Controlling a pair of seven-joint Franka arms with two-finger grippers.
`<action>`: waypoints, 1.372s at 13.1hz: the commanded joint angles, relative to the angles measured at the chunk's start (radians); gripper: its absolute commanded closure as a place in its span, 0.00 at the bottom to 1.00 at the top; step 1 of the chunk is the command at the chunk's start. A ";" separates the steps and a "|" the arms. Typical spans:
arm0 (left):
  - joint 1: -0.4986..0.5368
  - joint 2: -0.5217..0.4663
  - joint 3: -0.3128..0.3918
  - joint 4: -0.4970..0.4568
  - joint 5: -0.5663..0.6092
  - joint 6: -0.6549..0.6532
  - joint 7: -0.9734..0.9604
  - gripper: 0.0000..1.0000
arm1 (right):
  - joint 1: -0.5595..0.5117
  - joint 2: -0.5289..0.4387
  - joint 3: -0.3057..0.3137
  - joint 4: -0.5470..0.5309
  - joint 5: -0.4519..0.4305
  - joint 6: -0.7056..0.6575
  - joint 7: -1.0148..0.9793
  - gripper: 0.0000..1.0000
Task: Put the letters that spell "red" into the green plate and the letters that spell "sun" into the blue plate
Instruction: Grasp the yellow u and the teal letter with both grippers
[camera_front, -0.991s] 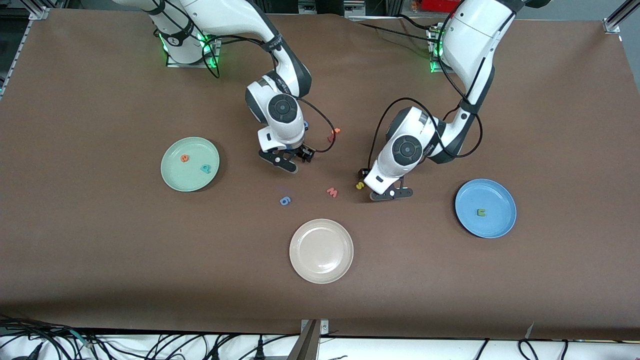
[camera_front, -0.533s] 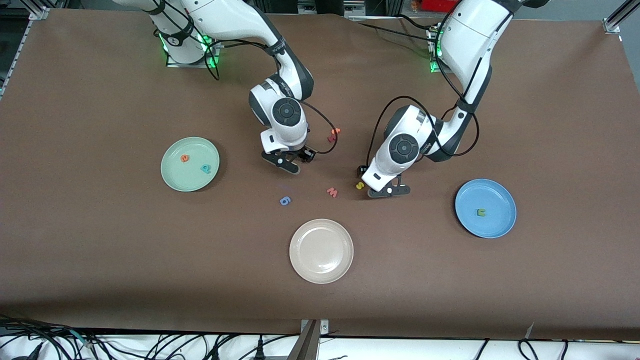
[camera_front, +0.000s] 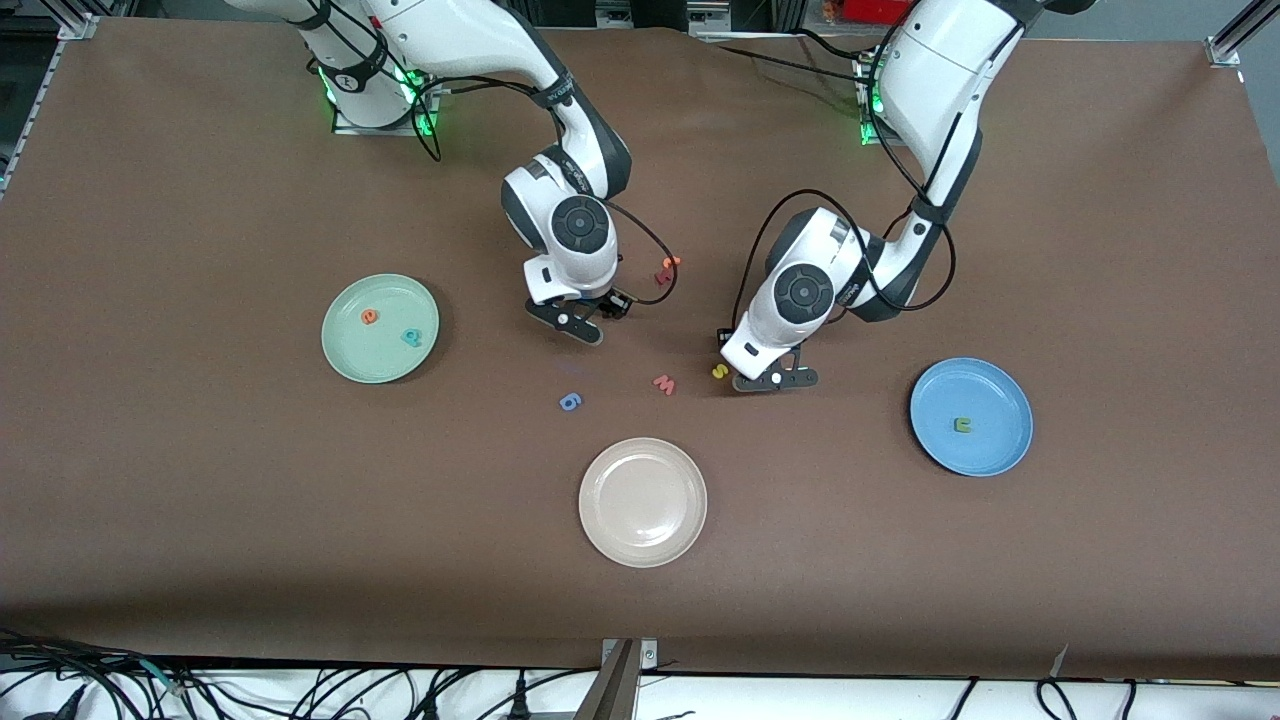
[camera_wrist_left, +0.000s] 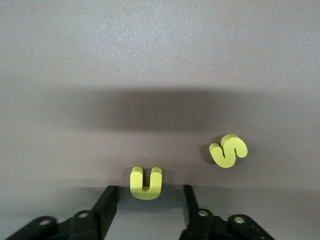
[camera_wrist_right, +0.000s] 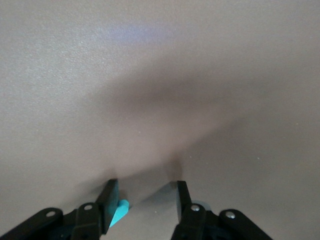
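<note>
Left gripper (camera_wrist_left: 149, 188) spread astride the yellow "n" (camera_wrist_left: 146, 182), yellow "s" (camera_wrist_left: 228, 150) just beside; right gripper (camera_wrist_right: 146, 183) spread, teal letter (camera_wrist_right: 120, 211) against one finger; these letters lie farther from the front camera than the cream plate (camera_front: 642, 502)

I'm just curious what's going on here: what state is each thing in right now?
left gripper: open, straddling the yellow n on the table.
right gripper: open, low over the table, teal piece beside one finger.
yellow s: lying on the table.
green plate: holds orange e and a teal letter.
blue plate: holds green u.
</note>
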 joint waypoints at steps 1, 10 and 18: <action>0.005 -0.019 0.003 -0.025 0.024 0.011 0.003 0.44 | 0.031 0.007 -0.003 0.012 0.002 -0.021 0.018 0.46; 0.008 -0.016 0.009 -0.019 0.026 0.014 0.004 0.63 | 0.059 0.010 -0.002 0.052 0.014 -0.004 0.064 0.46; 0.047 -0.045 0.027 -0.013 0.027 0.003 0.039 0.85 | 0.086 0.042 -0.002 0.049 0.012 0.042 0.105 0.48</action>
